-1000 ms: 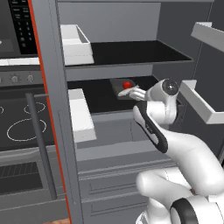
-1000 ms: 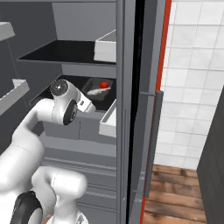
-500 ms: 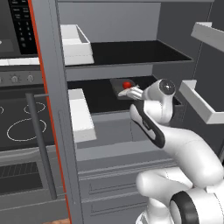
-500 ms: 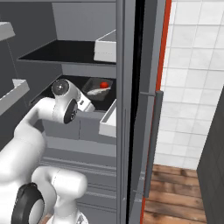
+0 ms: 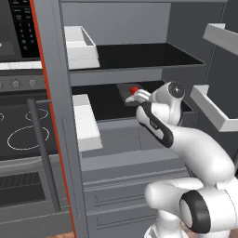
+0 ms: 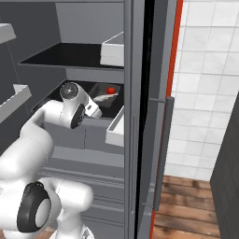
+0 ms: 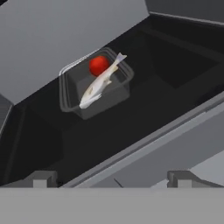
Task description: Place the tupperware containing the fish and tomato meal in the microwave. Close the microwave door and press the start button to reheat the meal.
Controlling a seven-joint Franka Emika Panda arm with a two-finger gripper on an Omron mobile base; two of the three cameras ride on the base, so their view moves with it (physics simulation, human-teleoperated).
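tupperware (image 7: 95,89) on dark shelf (image 7: 144,105), fish (image 7: 101,82) lying diagonally

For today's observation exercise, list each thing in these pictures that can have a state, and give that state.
tupperware: lidless, resting on the dark fridge shelf, not held.
tomato: inside the tupperware.
fish: lying in the tupperware beside the tomato.
hand: open, short of the tupperware.
fridge door: open.

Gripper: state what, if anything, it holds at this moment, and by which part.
Nothing is held. The gripper is open, its fingertips apart and short of the tupperware, which sits on the dark shelf ahead.
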